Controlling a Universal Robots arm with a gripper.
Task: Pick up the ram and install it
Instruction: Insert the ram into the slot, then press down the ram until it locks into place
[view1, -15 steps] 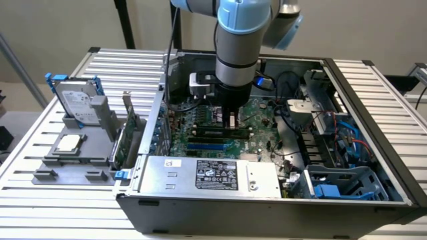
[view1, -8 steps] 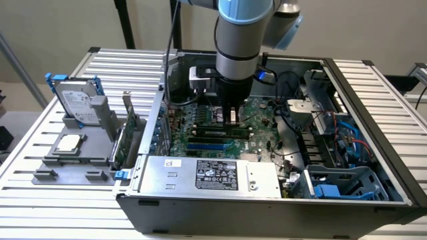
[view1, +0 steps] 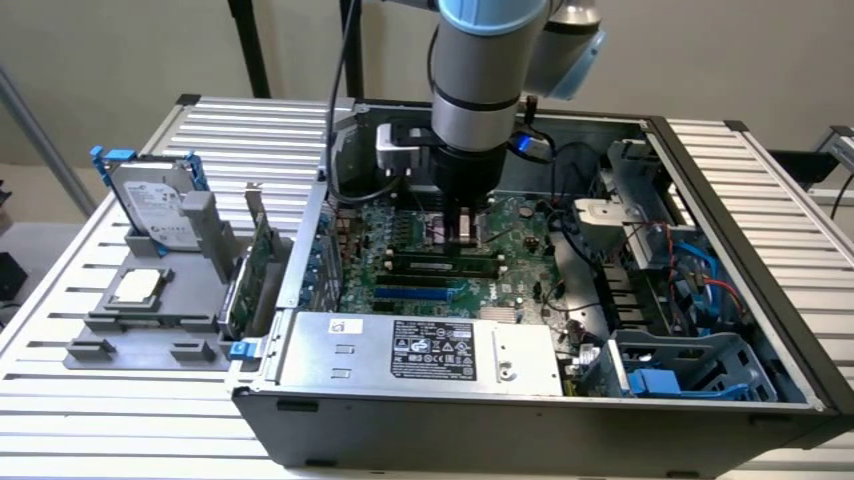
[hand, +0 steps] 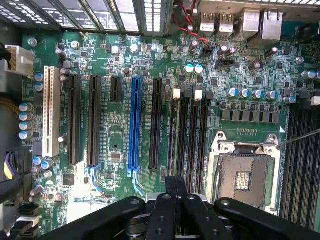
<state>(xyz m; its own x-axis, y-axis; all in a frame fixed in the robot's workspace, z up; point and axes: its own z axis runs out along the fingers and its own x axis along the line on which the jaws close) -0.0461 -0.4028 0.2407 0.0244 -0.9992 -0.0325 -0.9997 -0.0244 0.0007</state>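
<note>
Arm: the grey and pale-blue Universal Robots arm reaches down from above into the open black computer case (view1: 747, 410), which lies on its side on a slatted metal table (view1: 80, 400).
Gripper: the black gripper (view1: 465, 232) hangs just over the green motherboard (view1: 527, 225); in the wrist view its fingers (hand: 172, 192) meet over the board.
Jaws: pressed together, with nothing seen between them.
Ram: a long, narrow green circuit-board stick with dark chips (view1: 434, 266) lies seated lengthwise among the motherboard slots, just beside and below the gripper in the exterior view; whether the fingertips touch it cannot be told.
Slots: the wrist view shows a blue expansion slot (hand: 134, 125), a white slot (hand: 49, 112) and several long black slots side by side.
Socket: an empty metal-framed processor socket (hand: 245, 172) sits next to the black slots.
Stand: at the exterior view's left, a grey holder (view1: 134, 320) carries a silver hard drive (view1: 150, 205), upright, and a green expansion card (view1: 254, 285).
</note>
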